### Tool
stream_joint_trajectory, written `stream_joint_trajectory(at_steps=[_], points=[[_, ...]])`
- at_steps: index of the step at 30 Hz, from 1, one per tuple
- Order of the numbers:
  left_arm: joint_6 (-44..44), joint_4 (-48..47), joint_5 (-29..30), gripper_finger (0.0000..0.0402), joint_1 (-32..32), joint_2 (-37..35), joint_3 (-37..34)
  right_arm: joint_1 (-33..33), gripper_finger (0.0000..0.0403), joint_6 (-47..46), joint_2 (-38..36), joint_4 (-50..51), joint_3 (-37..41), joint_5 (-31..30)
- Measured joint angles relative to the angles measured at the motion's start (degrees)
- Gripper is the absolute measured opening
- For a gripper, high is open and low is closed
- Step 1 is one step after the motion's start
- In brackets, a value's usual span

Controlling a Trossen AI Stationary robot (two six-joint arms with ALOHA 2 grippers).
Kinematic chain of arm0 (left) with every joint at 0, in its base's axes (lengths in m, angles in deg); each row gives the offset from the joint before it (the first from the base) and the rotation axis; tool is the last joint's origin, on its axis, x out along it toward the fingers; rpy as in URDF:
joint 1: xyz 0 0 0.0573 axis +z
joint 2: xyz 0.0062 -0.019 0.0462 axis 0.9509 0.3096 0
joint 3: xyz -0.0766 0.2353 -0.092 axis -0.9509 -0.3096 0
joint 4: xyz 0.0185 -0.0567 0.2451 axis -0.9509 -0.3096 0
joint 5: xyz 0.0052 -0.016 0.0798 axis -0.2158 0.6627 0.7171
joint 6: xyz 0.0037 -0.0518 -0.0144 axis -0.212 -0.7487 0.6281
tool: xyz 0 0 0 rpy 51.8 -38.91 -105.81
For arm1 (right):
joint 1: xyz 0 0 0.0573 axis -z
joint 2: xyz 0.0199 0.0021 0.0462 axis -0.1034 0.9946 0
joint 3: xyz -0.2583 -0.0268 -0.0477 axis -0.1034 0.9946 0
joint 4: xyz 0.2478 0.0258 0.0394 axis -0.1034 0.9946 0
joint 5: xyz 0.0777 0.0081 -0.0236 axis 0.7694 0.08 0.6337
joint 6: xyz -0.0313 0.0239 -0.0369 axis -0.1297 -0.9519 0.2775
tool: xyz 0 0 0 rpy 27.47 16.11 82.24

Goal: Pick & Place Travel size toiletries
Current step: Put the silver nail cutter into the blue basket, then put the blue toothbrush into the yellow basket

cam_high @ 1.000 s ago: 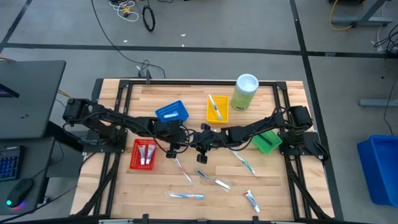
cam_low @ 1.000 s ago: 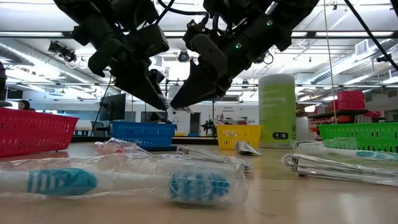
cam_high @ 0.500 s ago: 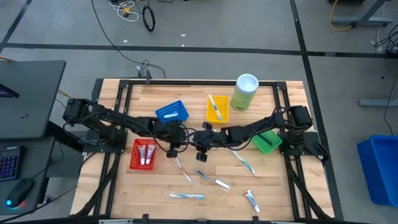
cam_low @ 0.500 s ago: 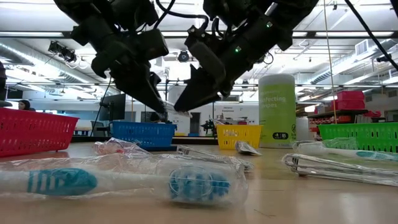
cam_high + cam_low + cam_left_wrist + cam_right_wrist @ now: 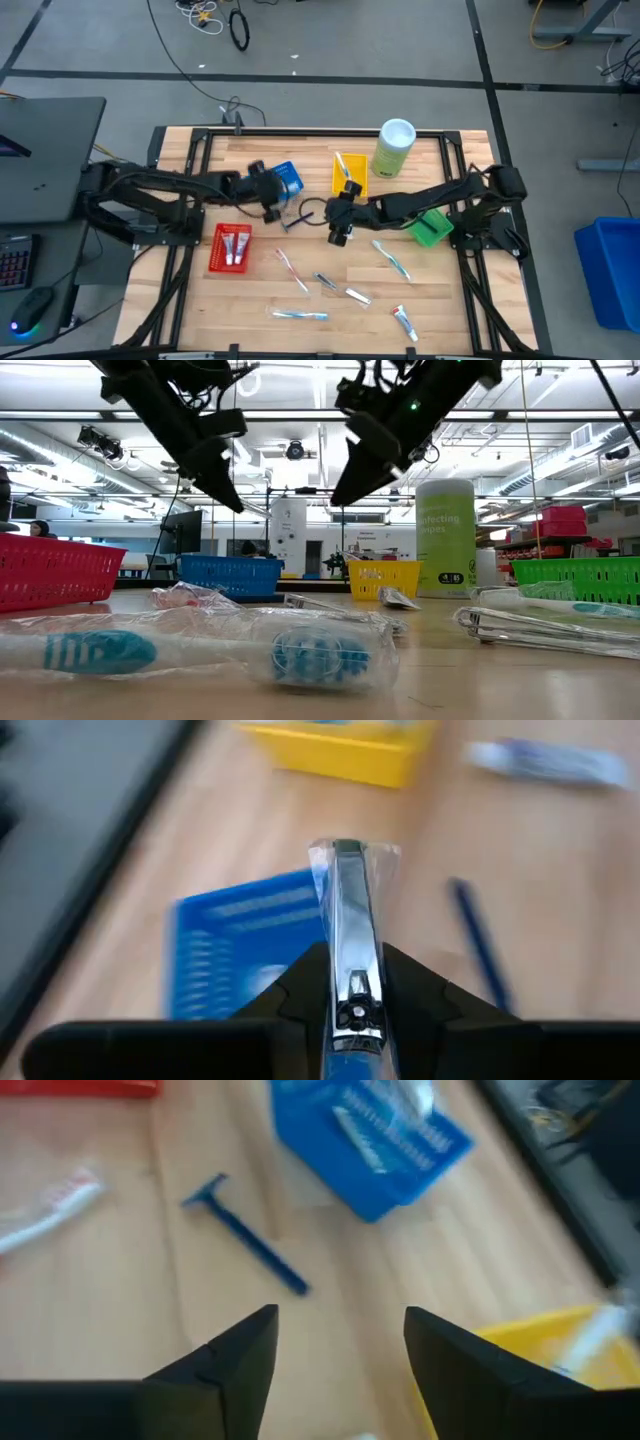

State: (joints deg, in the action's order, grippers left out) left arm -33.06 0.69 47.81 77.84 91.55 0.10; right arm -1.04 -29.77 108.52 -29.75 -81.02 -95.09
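My left gripper [image 5: 272,200] is shut on a slim chrome nail clipper in clear wrap [image 5: 347,910], above the near edge of the blue tray [image 5: 235,955]. My right gripper [image 5: 338,232] hangs open over mid-table, nothing between its fingers [image 5: 340,1330]. A blue razor [image 5: 245,1240] lies flat on the wood between the two grippers. More toiletries lie near the front: wrapped toothbrushes [image 5: 293,270] [image 5: 390,258] [image 5: 300,314] and a tube [image 5: 403,320]. In the low view both grippers [image 5: 228,495] [image 5: 342,490] hang well above the table. My left gripper pinches the wrapped clipper's rear part [image 5: 350,1005] between its two fingers. The fingers slant downward and lie along it, so its front end [image 5: 345,855] sticks out past the fingertips. The clipper is lifted clear, above the blue tray.
A red tray [image 5: 230,247] with tubes stands at the left. A yellow tray [image 5: 348,175] holding a toothbrush and a tall pale-green canister [image 5: 394,148] stand at the back. A green tray [image 5: 430,228] lies under the right arm.
The two grippers met tip to tip over mid-table and have drawn apart. My left gripper has risen and gone toward the far left, to the blue tray, carrying the clipper. My right gripper has risen and drawn back toward the right.
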Motion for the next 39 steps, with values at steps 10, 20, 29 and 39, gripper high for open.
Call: stream_joint_trajectory(at_steps=[10,20,29,39], points=[[-5.05,-6.78,0.61,0.0086,11.80,1.01,-0.83,1.78,0.0228,0.00,-1.60,-1.01,0.02,-0.17],[-9.17,-2.48,-3.97,0.0084,12.28,11.82,-2.25,2.51,0.0207,0.00,-1.42,-0.96,0.26,2.71],[-6.28,5.02,-3.78,0.0151,12.28,12.82,-2.29,2.57,0.0197,0.00,-1.42,-1.53,0.26,4.20],[-6.01,2.78,-4.39,0.0184,10.97,10.97,-0.57,2.57,0.0214,-0.10,-1.42,-1.51,0.26,4.29]])
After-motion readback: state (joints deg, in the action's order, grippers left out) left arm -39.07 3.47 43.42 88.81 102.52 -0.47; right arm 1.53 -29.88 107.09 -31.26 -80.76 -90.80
